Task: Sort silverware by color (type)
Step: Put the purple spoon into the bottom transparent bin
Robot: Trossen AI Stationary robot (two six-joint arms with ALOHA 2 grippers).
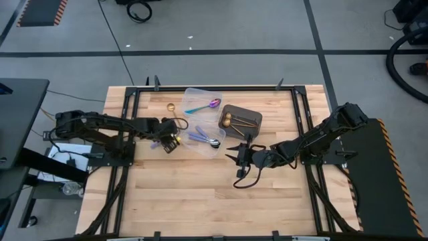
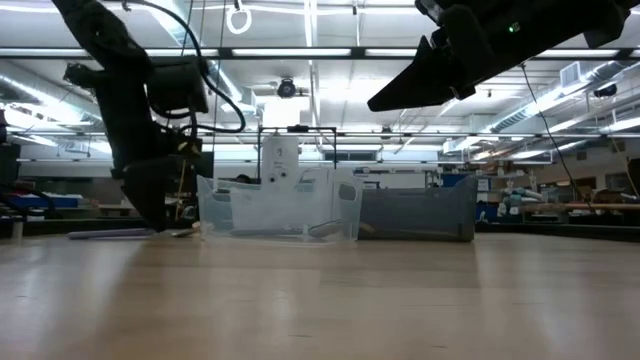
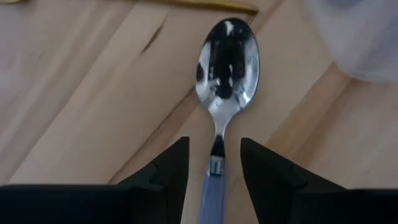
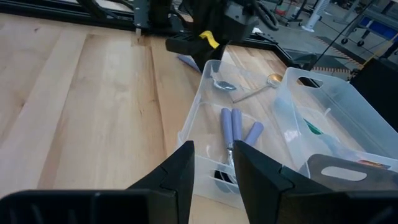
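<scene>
Clear plastic tubs (image 1: 200, 100): two. Dark rectangular bin (image 1: 242, 125): one. Gold spoons: three in the bin (image 1: 235, 120), one beside the tubs (image 1: 175, 118). Lavender-handled spoons: three in a tub (image 4: 235, 127), one outside (image 3: 226, 68). Teal-handled iridescent spoon (image 1: 204, 106): one.

Left end effector (image 1: 172, 142) low beside clear tub (image 1: 202, 100); right end effector (image 1: 239, 153) near dark bin (image 1: 241, 120).

Lavender-handled silver spoon (image 3: 225, 81) flat on wood, lavender-handled spoons (image 4: 234, 132) in clear tub, gold spoons (image 1: 235, 121) in dark bin
</scene>
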